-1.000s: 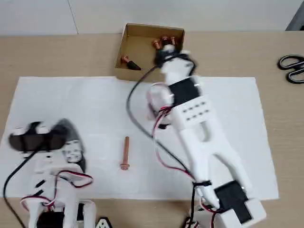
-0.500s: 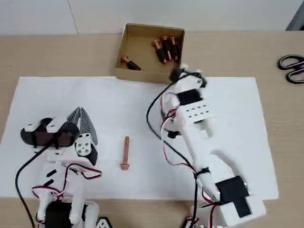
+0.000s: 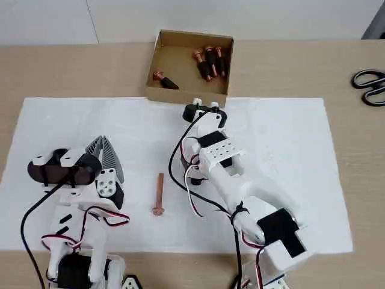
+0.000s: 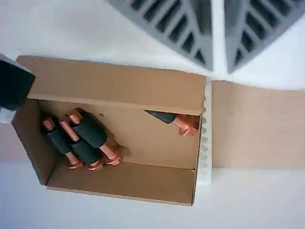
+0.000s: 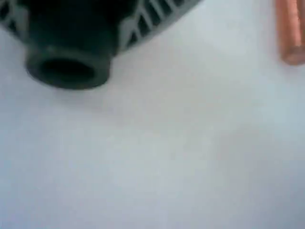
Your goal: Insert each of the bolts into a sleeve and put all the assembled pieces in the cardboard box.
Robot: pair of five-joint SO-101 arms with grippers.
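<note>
Left gripper (image 3: 106, 158) is held over the paper (image 3: 289, 156). Its fingers (image 4: 181, 28) are nearly closed with a thin gap between them, and nothing is gripped.

One bare bolt (image 3: 159, 194) is seen flat on the paper between the arms.

Four assembled pieces (image 3: 209, 60) are noted in the box (image 3: 180, 60), three together and one apart.

Right gripper (image 5: 138, 19) is held low over the paper, right at a black sleeve (image 5: 66, 57), with the bolt tip near. How far open it is cannot be told.

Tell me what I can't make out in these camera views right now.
- Sleeve: gripped or lying loose, unclear; the right wrist view's edge crops it, the right arm covers it in the high view.
- Scissors: blades cut off by the high view's edge.
- Lone piece in the box: partly behind the box wall, left wrist view.
</note>
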